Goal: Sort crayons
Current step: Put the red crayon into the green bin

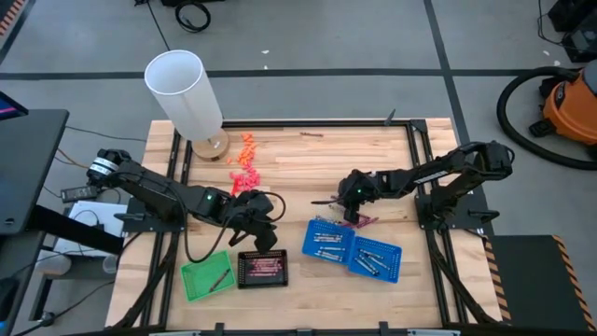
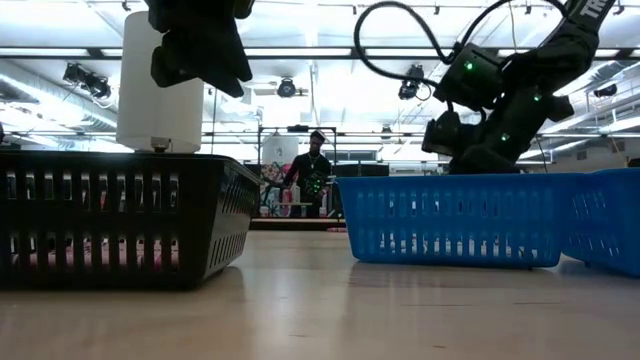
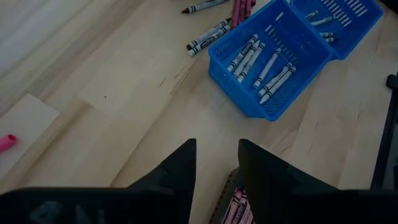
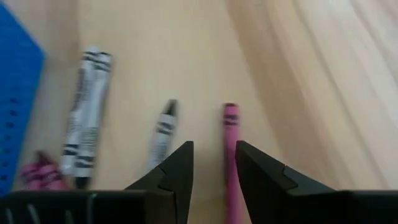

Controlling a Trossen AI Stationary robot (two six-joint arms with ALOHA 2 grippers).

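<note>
Loose crayons lie flat on the wooden table by my right gripper [image 1: 351, 207]: a magenta one [image 4: 230, 134], a grey one [image 4: 163, 134], a grey pair [image 4: 87, 112] and some pink ones [image 4: 38, 174]. My right gripper [image 4: 214, 160] is open, low over the table, with the magenta crayon running under the gap between its fingers. Two blue baskets [image 1: 326, 241] [image 1: 375, 259] hold grey crayons [image 3: 264, 62]. A black basket [image 1: 262, 268] holds pink crayons [image 3: 235, 205]. My left gripper [image 3: 216, 155] is open and empty above the black basket's far edge [image 1: 256, 224].
A green tray [image 1: 207, 275] with one dark stick lies left of the black basket. A tall white cylinder [image 1: 187, 93] stands at the far left, with a heap of orange-pink pieces [image 1: 244, 163] beside it. A person [image 2: 312, 170] stands far behind the table.
</note>
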